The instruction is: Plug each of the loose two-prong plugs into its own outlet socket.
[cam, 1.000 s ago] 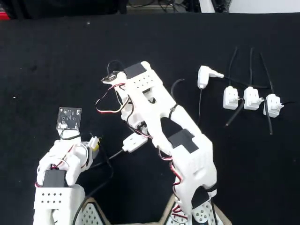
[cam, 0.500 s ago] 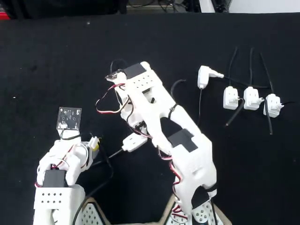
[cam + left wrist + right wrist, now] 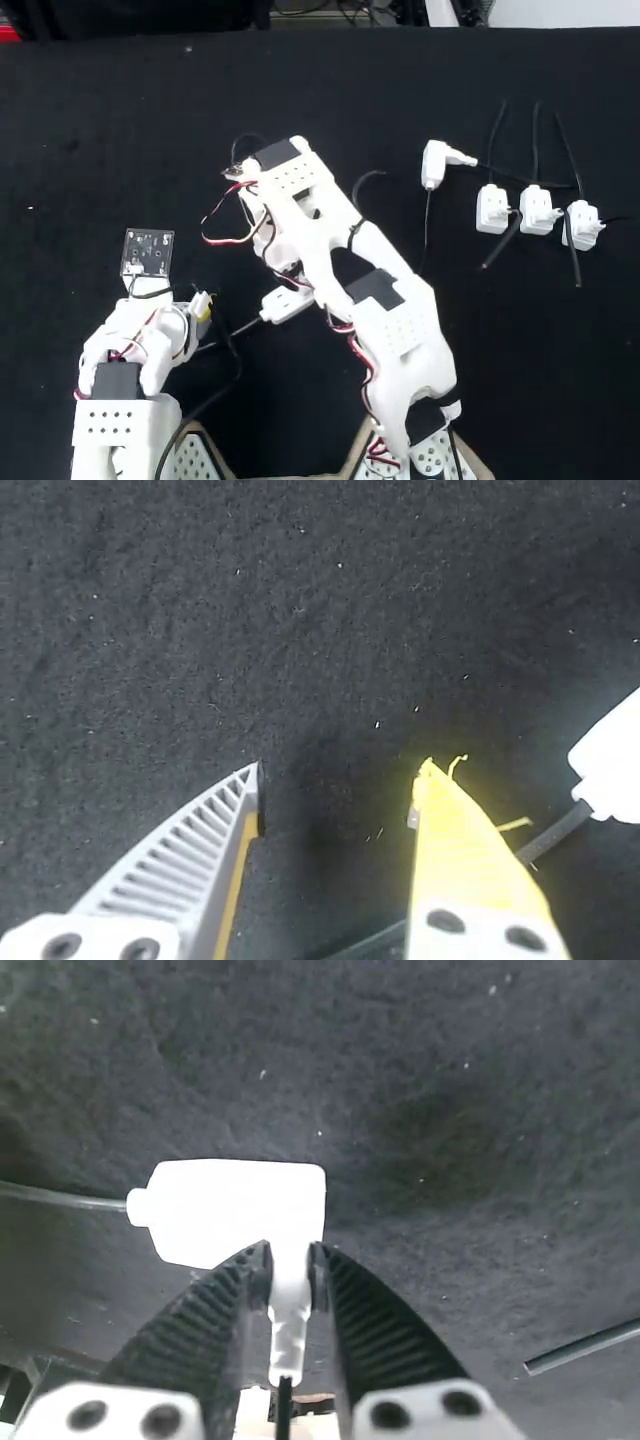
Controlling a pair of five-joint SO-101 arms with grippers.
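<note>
Three sockets [image 3: 537, 209] stand in a row at the right of the high view, with a plug already in a socket just to their upper left. A second plug [image 3: 285, 302] is held at centre, in the right gripper [image 3: 340, 270]; the left arm [image 3: 135, 370] sits at lower left.

one overhead, two close wrist views

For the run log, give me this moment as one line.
right gripper: shut on white plug | left gripper: open, holding nothing, over black mat | second plug: in right gripper
</note>
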